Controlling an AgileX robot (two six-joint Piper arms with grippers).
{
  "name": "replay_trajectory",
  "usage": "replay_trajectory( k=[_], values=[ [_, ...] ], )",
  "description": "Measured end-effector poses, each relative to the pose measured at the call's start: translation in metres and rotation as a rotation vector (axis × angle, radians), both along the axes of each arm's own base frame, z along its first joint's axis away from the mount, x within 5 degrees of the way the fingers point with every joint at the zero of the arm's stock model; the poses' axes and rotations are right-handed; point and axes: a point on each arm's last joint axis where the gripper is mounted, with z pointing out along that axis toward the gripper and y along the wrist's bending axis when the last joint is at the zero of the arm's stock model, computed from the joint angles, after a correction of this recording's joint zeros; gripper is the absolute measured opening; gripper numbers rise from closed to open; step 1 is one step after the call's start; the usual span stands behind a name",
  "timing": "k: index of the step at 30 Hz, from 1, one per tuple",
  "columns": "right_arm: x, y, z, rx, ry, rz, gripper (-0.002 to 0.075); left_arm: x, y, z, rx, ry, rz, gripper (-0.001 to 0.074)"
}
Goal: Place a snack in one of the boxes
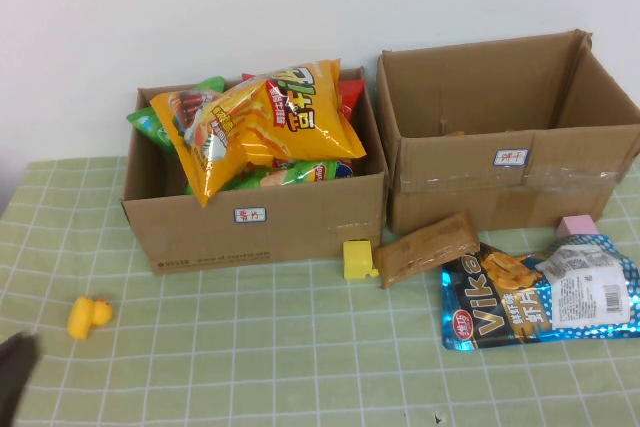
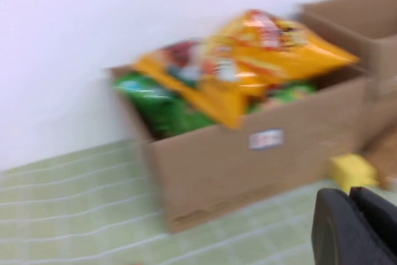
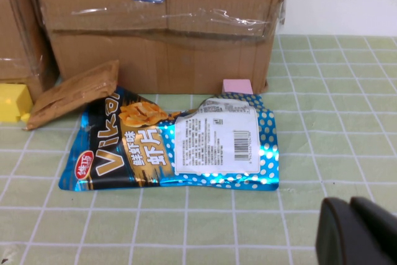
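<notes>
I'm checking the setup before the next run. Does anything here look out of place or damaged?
The left box is overfilled: an orange chip bag rides above its rim. The right box has a crumpled, taped front flap. The left gripper is at the table's near left corner, the right gripper before the blue snack bag.

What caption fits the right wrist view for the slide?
Right gripper hovers short of the blue snack bag lying before the right box; left gripper at table's near-left edge.

A pale green tablecloth [image 1: 250,347] is crossed by white grid lines. A glossy blue snack bag [image 3: 173,147] is dotted white; a crinkled orange-yellow chip bag [image 1: 262,122] is seen.
</notes>
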Motion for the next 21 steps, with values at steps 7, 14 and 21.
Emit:
replay_trajectory(
  k=[7,14,21],
  values=[
    [0.000,0.000,0.000,0.000,0.000,0.000,-0.0002,-0.025,0.022,-0.031,-0.021,-0.106,0.234,-0.0002],
    [0.000,0.000,0.000,0.000,0.000,0.000,-0.0002,-0.027,0.030,-0.054,-0.008,-0.032,0.377,-0.0002],
    [0.000,0.000,0.000,0.000,0.000,0.000,-0.0002,-0.029,0.030,-0.062,0.070,0.045,0.365,-0.0002]
  ],
)
